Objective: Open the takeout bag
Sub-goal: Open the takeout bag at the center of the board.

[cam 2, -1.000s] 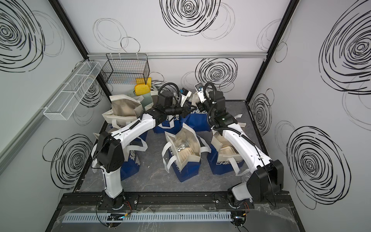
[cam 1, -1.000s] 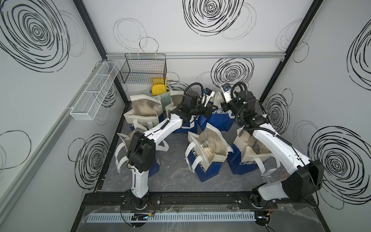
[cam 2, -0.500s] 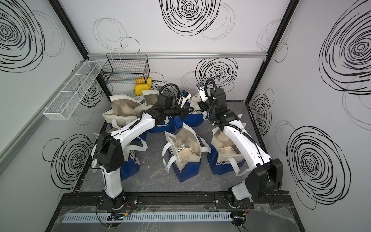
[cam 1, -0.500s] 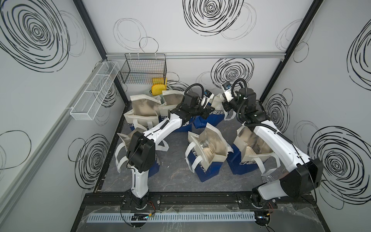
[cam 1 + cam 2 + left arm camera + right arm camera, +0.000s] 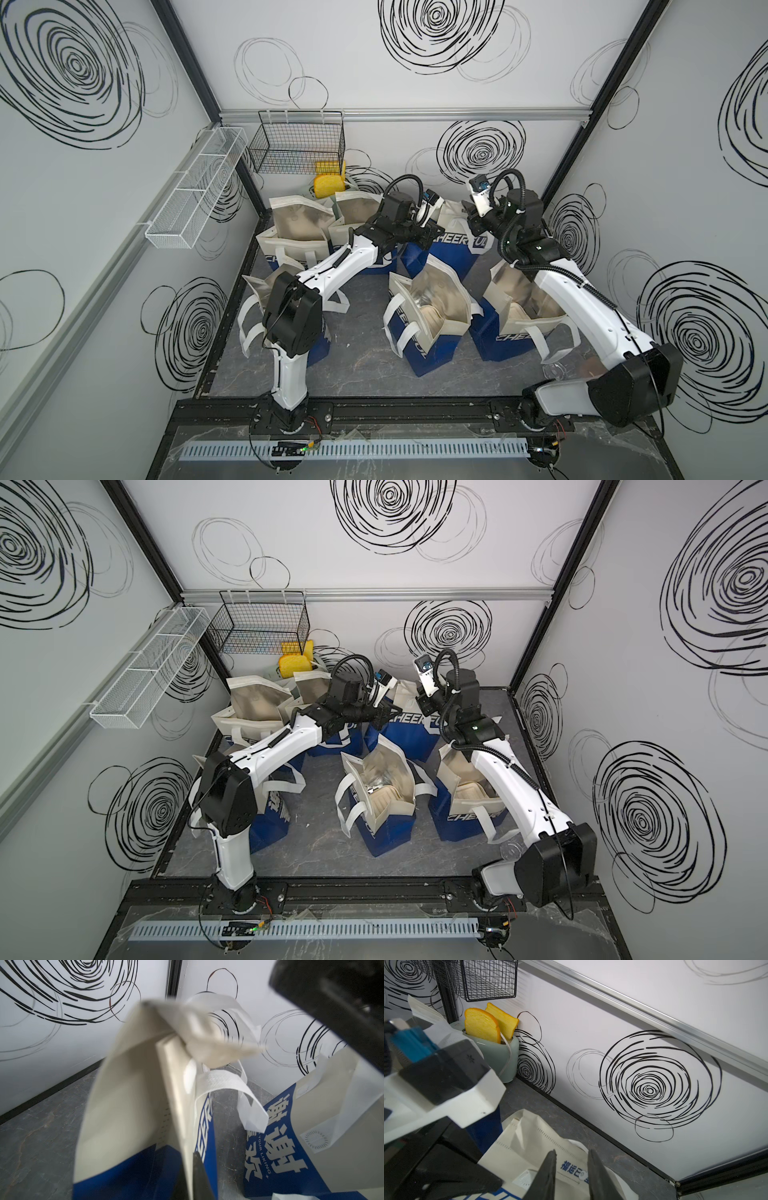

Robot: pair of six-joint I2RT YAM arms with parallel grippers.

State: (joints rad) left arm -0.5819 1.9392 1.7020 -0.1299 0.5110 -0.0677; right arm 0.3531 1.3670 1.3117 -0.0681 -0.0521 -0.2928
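Right gripper (image 5: 572, 1153) drawn back from the bag since a second ago, jaws now slightly apart, empty | left gripper (image 5: 190, 1178) clamped on takeout bag (image 5: 453, 253) wall | bag upright, rear centre | mouth looks still pinched; spreading remains

Toaster (image 5: 507, 1059) in back-left corner under wire basket (image 5: 297, 143); takeout bag (image 5: 444, 262) seemingly right of it.
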